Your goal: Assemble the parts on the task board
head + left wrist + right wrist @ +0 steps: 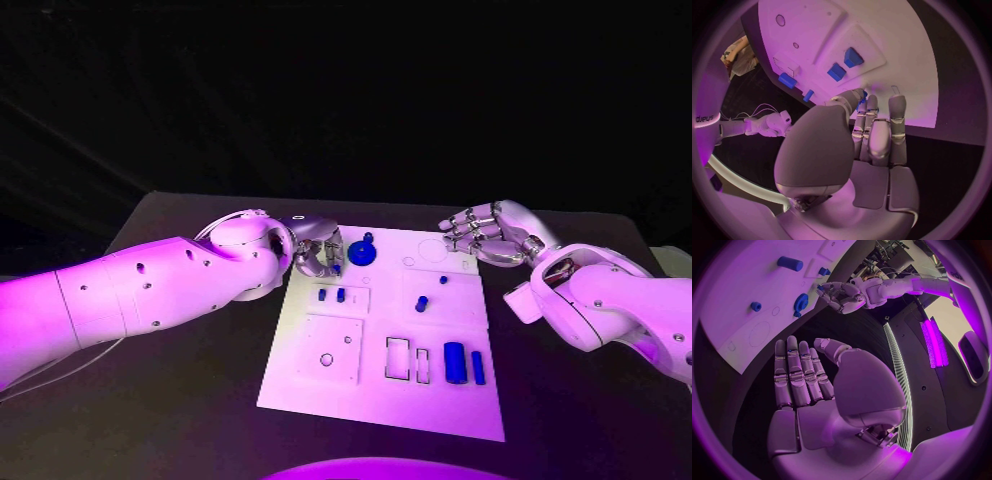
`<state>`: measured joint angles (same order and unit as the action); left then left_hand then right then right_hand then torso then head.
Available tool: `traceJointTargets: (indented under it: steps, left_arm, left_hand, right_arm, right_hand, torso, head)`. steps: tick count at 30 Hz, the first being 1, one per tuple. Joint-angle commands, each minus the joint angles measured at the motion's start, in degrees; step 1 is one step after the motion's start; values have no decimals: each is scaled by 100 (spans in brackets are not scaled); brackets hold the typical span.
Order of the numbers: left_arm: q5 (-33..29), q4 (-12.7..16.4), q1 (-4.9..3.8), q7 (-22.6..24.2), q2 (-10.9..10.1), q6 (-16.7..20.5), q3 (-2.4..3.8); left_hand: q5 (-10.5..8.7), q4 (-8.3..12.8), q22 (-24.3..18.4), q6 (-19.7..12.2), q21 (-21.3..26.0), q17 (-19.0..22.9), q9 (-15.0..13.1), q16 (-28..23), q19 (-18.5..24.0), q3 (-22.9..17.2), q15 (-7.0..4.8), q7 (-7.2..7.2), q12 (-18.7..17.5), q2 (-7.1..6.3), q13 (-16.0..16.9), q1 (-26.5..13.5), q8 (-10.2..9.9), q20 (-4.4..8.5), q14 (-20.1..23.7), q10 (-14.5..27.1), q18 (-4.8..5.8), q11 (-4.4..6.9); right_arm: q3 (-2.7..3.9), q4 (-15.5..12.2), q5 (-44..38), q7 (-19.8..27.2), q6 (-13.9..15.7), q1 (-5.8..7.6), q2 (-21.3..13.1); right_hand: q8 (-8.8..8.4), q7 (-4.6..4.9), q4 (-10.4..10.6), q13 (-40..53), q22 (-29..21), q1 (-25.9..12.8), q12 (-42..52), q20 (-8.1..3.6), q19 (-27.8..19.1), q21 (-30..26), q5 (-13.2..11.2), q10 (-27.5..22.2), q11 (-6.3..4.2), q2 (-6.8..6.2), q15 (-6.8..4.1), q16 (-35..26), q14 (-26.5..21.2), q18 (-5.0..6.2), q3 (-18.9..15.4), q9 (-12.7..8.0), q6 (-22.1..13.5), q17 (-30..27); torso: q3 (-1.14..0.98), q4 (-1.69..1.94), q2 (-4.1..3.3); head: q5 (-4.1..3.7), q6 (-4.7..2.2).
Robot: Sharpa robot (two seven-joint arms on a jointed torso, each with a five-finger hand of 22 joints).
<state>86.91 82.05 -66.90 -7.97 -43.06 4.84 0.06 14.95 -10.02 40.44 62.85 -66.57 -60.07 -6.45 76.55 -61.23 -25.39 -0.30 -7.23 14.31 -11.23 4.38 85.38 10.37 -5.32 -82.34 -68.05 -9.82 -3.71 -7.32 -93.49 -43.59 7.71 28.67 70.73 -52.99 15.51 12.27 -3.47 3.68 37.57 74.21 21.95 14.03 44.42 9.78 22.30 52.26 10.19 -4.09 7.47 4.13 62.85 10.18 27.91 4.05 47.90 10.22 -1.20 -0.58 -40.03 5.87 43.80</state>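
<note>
White task board (pixel 378 400) with small blue parts (pixel 454 361), left hand (pixel 315 252) pinching a blue part, right hand (pixel 495 234) spread

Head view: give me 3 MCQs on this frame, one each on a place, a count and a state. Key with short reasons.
1. Where is the blue gear?
A. At the board's near edge, by the robot
B. At the board's far end, beside the left hand
C. Off the board, on the black table

2. How many long blue parts lie side by side at the board's near right?
A. Two
B. Four
C. None

3. What state is the right hand in?
A. Gripping the gear
B. Pressed flat on the board
C. Open, holding nothing

Key:
1 B: the blue gear sits at the far end of the task board, next to the left hand.
2 A: one long blue part and a thinner one lie together.
3 C: the right hand has its fingers apart, with nothing in them.
</note>
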Motion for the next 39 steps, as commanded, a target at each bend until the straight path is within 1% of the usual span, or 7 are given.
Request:
traceJointTargets:
  steps: [1,13,23,24,32,35,39]
  left_arm:
    - [-43,4,0,31,23,-149,-1]
    - [-46,-52,11,23,76,-232,-13]
    - [-47,-63,22,7,91,-267,-15]
    - [-47,-64,23,4,92,-271,-16]
    - [-47,-69,25,-18,91,-291,-19]
    - [-47,-76,26,-36,91,-291,-20]
    - [-47,-82,27,-92,88,-296,-20]
  left_hand:
    - [-12,4,0,29,-13,5,-3,-7,-2,25,-20,-8,-18,8,7,-59,-22,3,-22,-36,42,9]
    - [-10,7,-1,36,-12,2,-3,-6,0,23,-22,-6,-25,13,8,-54,-25,4,-23,-44,41,12]
    - [-9,10,-7,42,-9,14,-3,-11,4,21,-23,-6,-34,19,10,-50,-28,5,-19,-51,40,14]
    - [-9,10,-7,42,-9,14,-3,-11,4,21,-23,-6,-34,19,10,-50,-28,5,-19,-51,40,14]
    - [-10,10,-6,43,-9,-1,-2,-5,4,21,-24,-7,-40,20,10,-52,-31,6,-22,-54,40,14]
    - [-11,8,-12,35,-5,-13,3,1,9,28,-22,-16,-59,13,11,-60,-47,7,-24,-53,39,8]
    - [-9,4,-22,-37,0,-7,34,-1,16,37,1,-64,-143,-5,9,-77,-129,4,-18,-30,40,-26]
  right_arm:
    - [1,-3,-54,27,-59,-5,9]
    - [1,-4,-54,28,-61,-5,10]
    - [1,-5,-54,29,-55,-6,9]
    - [1,-5,-54,30,-55,-6,9]
    - [1,-1,-54,30,-55,-6,10]
    - [1,0,-54,30,-55,-6,11]
    - [1,1,-54,26,-55,-6,8]
  right_hand:
    - [18,152,11,-3,-5,-3,31,26,6,-34,19,-32,-2,-11,26,-24,-7,23,33,2,-29,-5]
    - [18,152,11,-3,-5,-3,31,26,6,-34,19,-32,-2,-11,26,-24,-7,23,33,2,-29,-5]
    - [24,152,12,-4,-13,-4,35,26,10,-40,19,-32,-3,-9,26,-24,-5,23,35,2,-31,-8]
    - [24,152,12,-4,-13,-4,35,26,10,-40,19,-32,-3,-9,26,-24,-5,23,35,2,-31,-8]
    - [25,152,12,-4,-14,-4,35,26,9,-41,19,-33,-3,-9,26,-24,-5,22,35,2,-31,-8]
    - [25,152,12,-4,-14,-4,35,26,9,-41,19,-33,-3,-9,26,-24,-5,22,35,2,-31,-8]
    - [25,152,12,-4,-14,-4,35,26,9,-41,19,-33,-3,-9,26,-24,-5,22,35,2,-31,-8]
  torso:
    - [-1,-1,0]
    - [2,-5,-3]
    - [-2,-1,1]
    - [1,-2,3]
    - [0,-2,4]
    - [-1,-2,2]
    - [2,-3,-1]
  head:
    - [7,2]
    - [4,18]
    - [3,25]
    - [3,28]
    - [11,27]
    - [9,22]
    - [12,30]
